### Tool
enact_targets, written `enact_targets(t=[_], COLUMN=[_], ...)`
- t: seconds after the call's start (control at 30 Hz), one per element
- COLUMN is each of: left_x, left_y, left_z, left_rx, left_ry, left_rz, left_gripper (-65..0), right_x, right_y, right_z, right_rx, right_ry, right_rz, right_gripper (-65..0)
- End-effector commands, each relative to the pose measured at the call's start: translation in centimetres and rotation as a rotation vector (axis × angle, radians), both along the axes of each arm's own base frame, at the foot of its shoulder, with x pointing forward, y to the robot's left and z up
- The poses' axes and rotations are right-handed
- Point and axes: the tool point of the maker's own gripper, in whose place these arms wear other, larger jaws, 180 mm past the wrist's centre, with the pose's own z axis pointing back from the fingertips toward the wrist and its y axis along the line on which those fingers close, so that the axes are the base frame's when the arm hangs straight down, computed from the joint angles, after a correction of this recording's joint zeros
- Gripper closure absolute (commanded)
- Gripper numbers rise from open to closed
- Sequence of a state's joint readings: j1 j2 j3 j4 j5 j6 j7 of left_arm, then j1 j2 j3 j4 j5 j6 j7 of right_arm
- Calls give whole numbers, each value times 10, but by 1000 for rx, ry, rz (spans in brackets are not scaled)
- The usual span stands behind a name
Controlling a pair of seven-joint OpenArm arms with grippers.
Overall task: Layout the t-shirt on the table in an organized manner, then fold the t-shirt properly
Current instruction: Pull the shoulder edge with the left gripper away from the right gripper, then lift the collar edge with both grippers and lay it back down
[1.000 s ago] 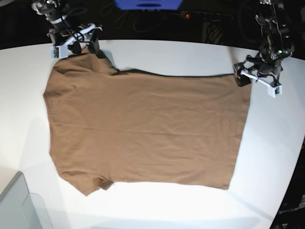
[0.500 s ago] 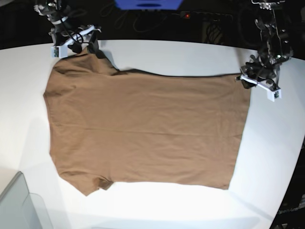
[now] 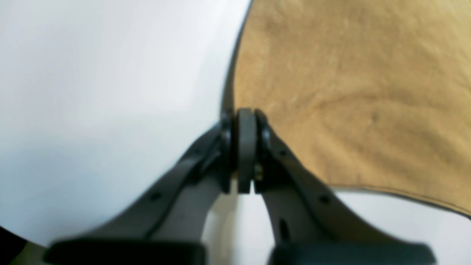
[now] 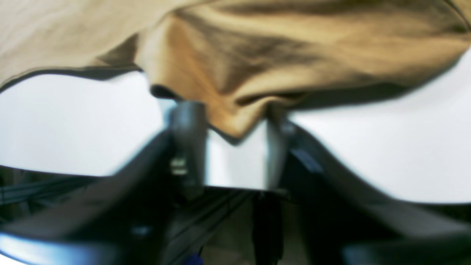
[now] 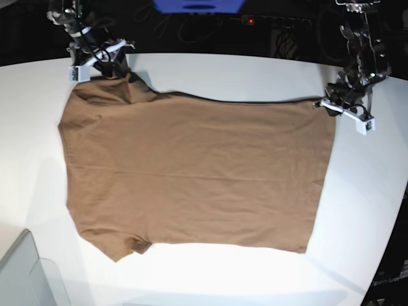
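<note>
The brown t-shirt (image 5: 191, 172) lies spread flat on the white table (image 5: 255, 70), sleeves toward the base view's left and hem toward its right. My left gripper (image 5: 326, 105) sits at the far hem corner. In the left wrist view it (image 3: 244, 117) is shut, pads pressed together where the cloth (image 3: 349, 92) meets the fingertips. My right gripper (image 5: 118, 64) is at the far sleeve. In the blurred right wrist view it (image 4: 232, 112) stands open, its fingers (image 4: 187, 140) apart, with a rumpled point of the sleeve (image 4: 257, 55) between them.
A grey translucent bin corner (image 5: 25, 274) sits at the near left. Behind the table are a blue object (image 5: 197, 5) and a power strip with a red light (image 5: 250, 21). The table's curved edge (image 5: 389, 242) runs down the right side.
The left gripper has closed at the hem corner. The right gripper has come down onto the far sleeve and its fingers have drawn closer together. The shirt's body has stayed put.
</note>
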State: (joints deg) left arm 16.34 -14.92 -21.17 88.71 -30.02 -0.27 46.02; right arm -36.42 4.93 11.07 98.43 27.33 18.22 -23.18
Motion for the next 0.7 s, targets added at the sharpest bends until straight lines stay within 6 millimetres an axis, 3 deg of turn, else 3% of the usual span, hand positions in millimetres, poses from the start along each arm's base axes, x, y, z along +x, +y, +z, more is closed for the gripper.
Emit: enact_targets(t=[0.0,0.07,0.1,0.33,0.67], left_x=[-23,-22,-22,-11,6], left_y=[-9,-8,-9,-12,-18], left_z=[-16,-14,-13,5,42], left_rx=[-32,-30,-31,-16,15], left_ry=[109,104,102,47,-59], left_rz=[-22,-21,-22,-43,-78], left_gripper=[0,0,0,0,0], right_x=[-12,-11,-11,0,30], right_y=[-2,-2,-2,-2,-7], right_z=[-7,-6,-5,13,69], right_rx=[-18,-20,-21,-30,-71], right_ry=[60,54,52,-3,-169], right_rz=[18,18,17,25,10], right_gripper=[-110,-13,0,0,0])
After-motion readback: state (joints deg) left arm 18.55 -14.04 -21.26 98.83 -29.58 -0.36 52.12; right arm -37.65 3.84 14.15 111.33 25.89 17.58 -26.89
